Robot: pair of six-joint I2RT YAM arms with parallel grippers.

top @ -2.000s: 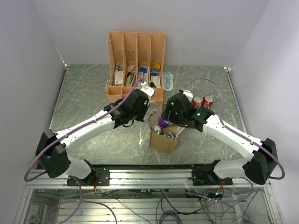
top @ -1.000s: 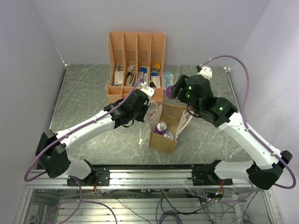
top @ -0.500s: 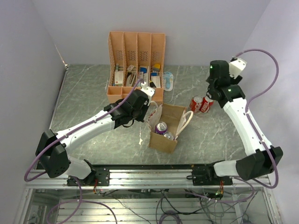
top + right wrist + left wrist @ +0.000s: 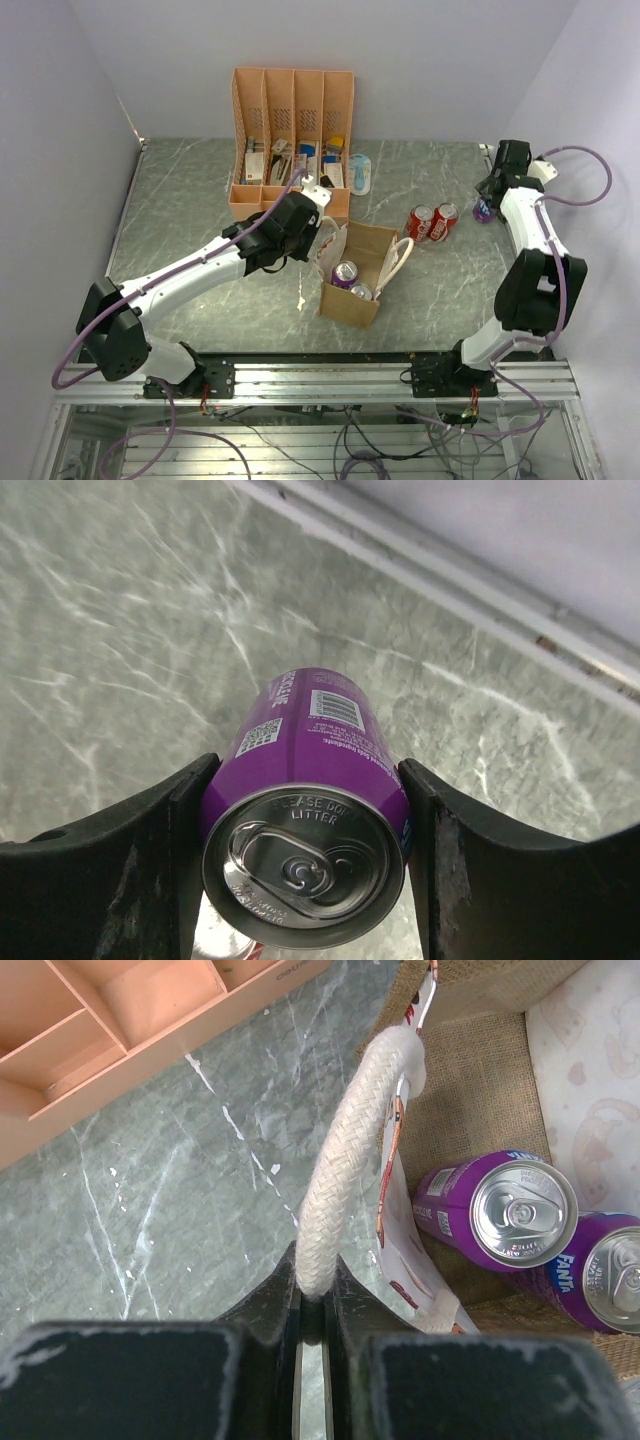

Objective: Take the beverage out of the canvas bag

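One purple can point(image 4: 305, 810) gripped, canvas bag point(image 4: 348, 305) — upright

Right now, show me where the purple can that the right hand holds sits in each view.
Top external: purple can at the far right, in the right hand, right of the red cans.
Left wrist: not in it; the bagged cans there lie in the canvas bag.
Right wrist: centre, between the fingers.
Shared landmark: the marbled grey-green table.

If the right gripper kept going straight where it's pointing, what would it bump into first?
Probably the table. The right gripper is shut on a purple can, so the can's bottom would likely touch first. The gap left is hard to judge.
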